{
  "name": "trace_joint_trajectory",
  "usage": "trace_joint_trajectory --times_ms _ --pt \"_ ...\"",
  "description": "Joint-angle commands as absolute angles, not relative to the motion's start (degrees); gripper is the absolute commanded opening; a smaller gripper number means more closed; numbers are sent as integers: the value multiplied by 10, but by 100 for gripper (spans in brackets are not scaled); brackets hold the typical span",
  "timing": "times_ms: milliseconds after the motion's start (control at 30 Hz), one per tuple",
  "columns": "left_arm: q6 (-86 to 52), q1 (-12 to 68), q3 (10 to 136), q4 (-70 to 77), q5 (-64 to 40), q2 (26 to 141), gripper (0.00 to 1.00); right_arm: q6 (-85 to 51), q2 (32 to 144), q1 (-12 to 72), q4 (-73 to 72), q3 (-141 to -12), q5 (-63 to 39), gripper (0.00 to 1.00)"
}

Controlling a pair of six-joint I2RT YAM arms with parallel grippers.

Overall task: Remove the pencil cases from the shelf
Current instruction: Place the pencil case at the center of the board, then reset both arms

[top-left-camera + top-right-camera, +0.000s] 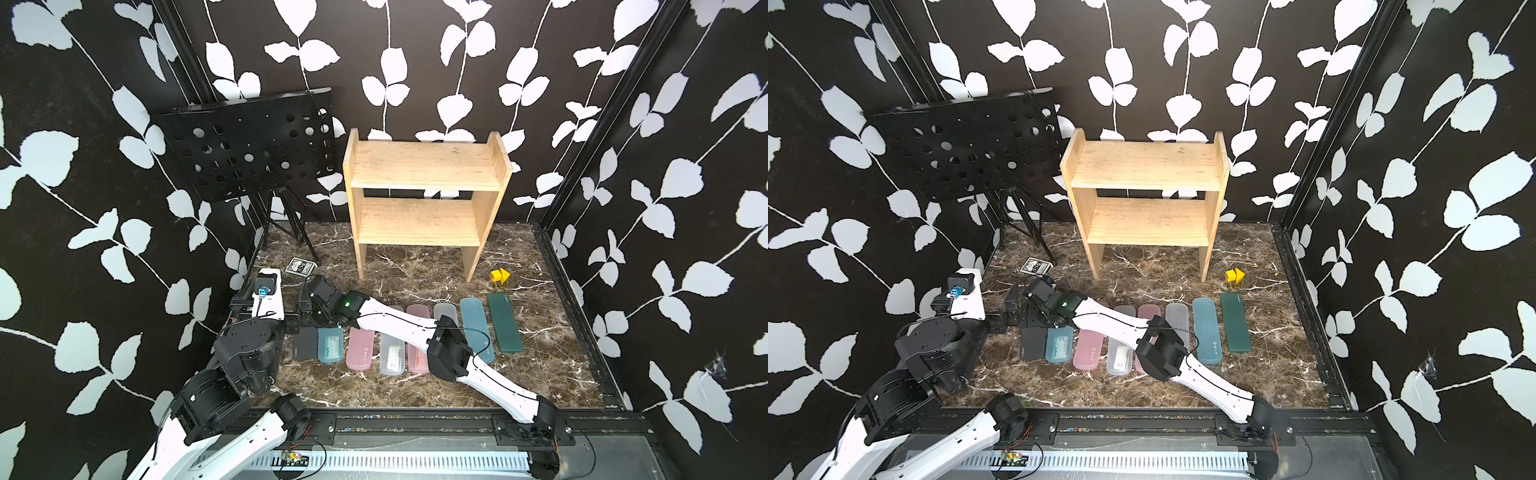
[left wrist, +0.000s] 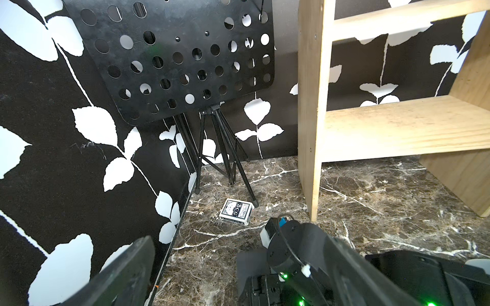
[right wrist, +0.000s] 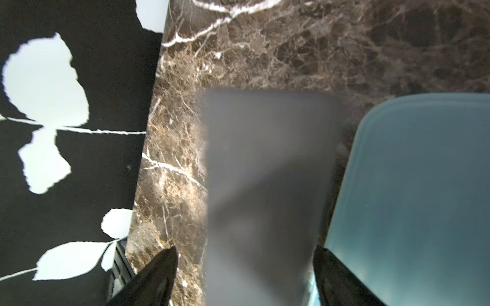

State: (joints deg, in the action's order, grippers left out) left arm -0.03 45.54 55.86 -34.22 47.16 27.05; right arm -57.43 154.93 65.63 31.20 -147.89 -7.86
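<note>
The bamboo shelf [image 1: 419,166] stands at the back with both tiers bare. Several pencil cases lie in a row on the marble floor in front of it, running from a dark grey case [image 1: 305,343] and a light blue case [image 1: 331,345] through pink and frosted ones to a teal case [image 1: 476,324] and a dark green case [image 1: 504,323]. My right gripper [image 3: 244,254] points down over the dark grey case [image 3: 265,172]. Its fingers are apart, with a gap showing beside the case. My left gripper [image 1: 297,312] stands wide open just left of it, holding nothing.
A black perforated music stand [image 1: 249,145] on tripod legs fills the back left corner. A patterned card box [image 2: 236,212] lies near its feet. A small yellow object [image 1: 500,276] sits right of the shelf's leg. Black patterned walls close in on three sides.
</note>
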Motion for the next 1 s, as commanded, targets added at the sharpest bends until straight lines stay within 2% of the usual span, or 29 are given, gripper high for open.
trace_joint_trajectory --times_ms 0,200,300,367,567,700,767,867,967 --pt "-2 454 557 -336 470 276 99 -567 1521 653 284 -1462 -63 87" --pt "-2 454 562 -336 468 279 99 -548 1473 651 272 -1414 -45 90" --pt "-2 455 559 -328 468 282 99 -519 1396 651 237 -1322 -12 95" --pt "-2 454 552 -313 468 287 99 -486 1323 649 210 -1239 33 99" --pt "-16 454 494 -236 446 326 99 -417 1039 620 155 -923 164 99" --pt "-38 439 455 -192 440 373 99 -372 838 602 196 -746 275 99" --pt "-47 408 438 -163 410 387 99 -349 756 588 244 -698 320 99" --pt "-66 314 416 -128 346 412 99 -328 651 539 296 -644 375 99" --pt "-41 278 403 -92 387 458 99 -320 557 430 300 -578 353 99"
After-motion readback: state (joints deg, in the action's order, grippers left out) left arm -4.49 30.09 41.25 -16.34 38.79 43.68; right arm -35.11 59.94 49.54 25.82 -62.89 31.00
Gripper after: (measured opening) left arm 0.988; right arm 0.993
